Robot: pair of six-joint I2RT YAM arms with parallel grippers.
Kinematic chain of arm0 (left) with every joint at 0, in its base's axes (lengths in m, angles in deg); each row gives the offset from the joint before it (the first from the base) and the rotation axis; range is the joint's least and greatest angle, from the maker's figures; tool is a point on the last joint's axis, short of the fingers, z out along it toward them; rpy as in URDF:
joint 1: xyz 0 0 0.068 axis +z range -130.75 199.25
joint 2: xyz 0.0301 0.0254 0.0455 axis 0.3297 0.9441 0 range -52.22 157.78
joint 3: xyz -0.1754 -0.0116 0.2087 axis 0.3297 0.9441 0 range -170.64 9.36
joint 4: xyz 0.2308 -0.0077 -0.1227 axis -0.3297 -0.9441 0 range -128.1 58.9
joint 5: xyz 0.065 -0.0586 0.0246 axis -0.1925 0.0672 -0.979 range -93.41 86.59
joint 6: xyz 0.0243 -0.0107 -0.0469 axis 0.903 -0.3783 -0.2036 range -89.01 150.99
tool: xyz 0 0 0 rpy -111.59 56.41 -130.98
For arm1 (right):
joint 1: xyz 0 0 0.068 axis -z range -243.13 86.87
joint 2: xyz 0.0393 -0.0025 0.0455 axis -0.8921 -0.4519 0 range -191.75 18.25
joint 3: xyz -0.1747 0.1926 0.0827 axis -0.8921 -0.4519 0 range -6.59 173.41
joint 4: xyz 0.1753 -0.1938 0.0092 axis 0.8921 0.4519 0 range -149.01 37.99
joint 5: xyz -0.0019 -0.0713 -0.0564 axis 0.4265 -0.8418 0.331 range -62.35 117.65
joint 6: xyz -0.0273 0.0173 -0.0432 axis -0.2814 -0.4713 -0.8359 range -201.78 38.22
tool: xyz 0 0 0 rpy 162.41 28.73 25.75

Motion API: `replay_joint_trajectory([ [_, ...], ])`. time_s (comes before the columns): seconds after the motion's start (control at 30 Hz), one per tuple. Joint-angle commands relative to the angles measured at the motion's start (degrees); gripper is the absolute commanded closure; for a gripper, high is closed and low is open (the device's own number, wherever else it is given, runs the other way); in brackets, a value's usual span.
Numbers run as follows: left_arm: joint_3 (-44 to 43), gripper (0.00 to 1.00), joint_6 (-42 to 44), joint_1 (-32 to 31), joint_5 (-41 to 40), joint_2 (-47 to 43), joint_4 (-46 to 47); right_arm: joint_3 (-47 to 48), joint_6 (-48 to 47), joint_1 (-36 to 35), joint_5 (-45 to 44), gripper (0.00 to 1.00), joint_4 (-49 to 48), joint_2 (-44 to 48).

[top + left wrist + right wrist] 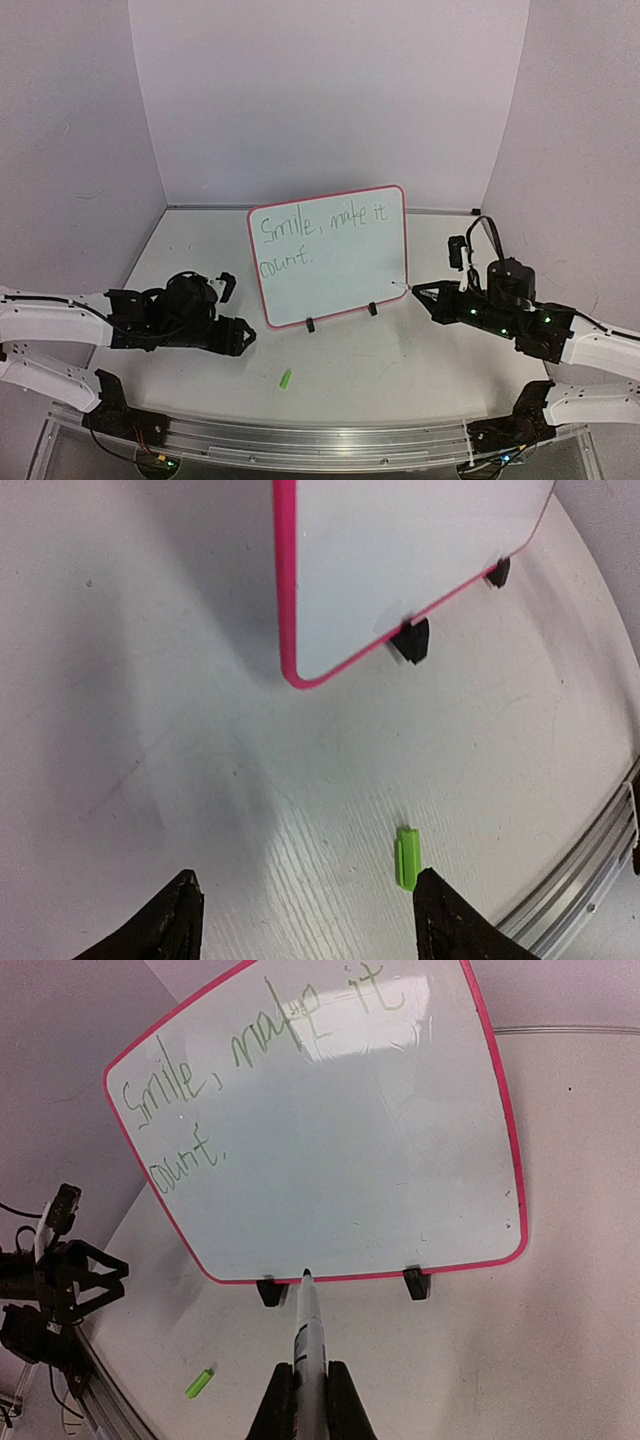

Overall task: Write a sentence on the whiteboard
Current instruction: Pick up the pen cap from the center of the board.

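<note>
Standing whiteboard (350,270) at mid-bench (400,370), upright on two black clip feet (310,324), written face toward the arms. The right gripper (308,1385) is clamped tight on a marker (306,1325). The marker's long axis runs forward and leftward to the board, with its tip at the lower right corner; contact cannot be resolved. Through the marker, the right arm is the nearer to the board. The left gripper (306,880), jaws wide apart and empty, sits low before the board's lower left corner, with a green cap (406,858) on the bench near one finger. The board is white, with a thin red-pink rim and rounded corners. The sentence (165,1095), thin green handwriting reading "Smile, make it count.", occupies the upper part in two lines. The writing appears complete, so withdrawal of the marker is the likely next move.
</note>
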Motion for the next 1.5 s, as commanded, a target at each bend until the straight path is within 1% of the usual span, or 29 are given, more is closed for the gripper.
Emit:
replay_joint_trajectory([
  [0.0, -2.9, 0.29, -6.0, -8.6, -4.3, 6.9, -1.0, 0.9, 0.9, 0.0, -0.4, 1.0, -0.6, -2.5],
  [0.07, -5.3, 0.28, -7.5, -12.4, -5.8, 11.4, -1.5, 1.4, 1.3, 0.1, 0.2, 1.0, -0.6, -4.0],
  [0.17, -10.7, 0.27, -7.9, -16.4, -6.6, 19.3, -2.5, 2.0, 1.6, 0.0, 0.9, 1.0, -0.7, -5.4],
  [0.27, -16.6, 0.28, -7.7, -18.2, -8.4, 26.8, -5.8, 2.4, 1.6, 0.0, 1.1, 1.0, -0.8, -5.9],
  [0.33, -18.3, 0.31, -7.4, -18.4, -8.3, 29.5, -5.7, 2.3, 1.7, 0.0, 1.2, 1.0, -0.8, -5.6],
  [0.47, -19.4, 0.38, -7.6, -18.4, -7.7, 31.7, -5.2, 1.7, 2.0, 0.1, 0.9, 1.0, -0.8, -4.4],
  [0.6, -19.8, 0.56, -8.3, -18.4, -7.3, 32.8, -6.8, 1.1, 2.2, 0.0, -0.2, 1.0, -0.8, -3.5],
  [0.73, -19.5, 0.62, -8.5, -18.5, -7.0, 32.9, -8.0, 0.9, 2.3, 0.0, -0.3, 1.0, -0.8, -3.6],
  [1.0, -20.3, 0.68, -7.3, -18.5, -4.9, 35.2, -7.4, 1.0, 2.5, 0.0, -0.1, 1.0, -0.8, -3.9],
  [1.23, -21.6, 0.82, -6.4, -18.7, -3.8, 37.7, -8.0, 1.1, 2.9, 0.0, -0.1, 1.0, -0.7, -4.2],
  [1.37, -23.3, 0.94, -6.7, -19.1, -4.5, 39.2, -11.2, 1.2, 3.1, 0.0, -0.1, 1.0, -0.7, -4.6],
  [1.47, -23.8, 0.99, -6.9, -19.5, -5.2, 39.7, -12.8, 1.6, 2.8, 0.0, 0.6, 1.0, -0.7, -5.1],
])
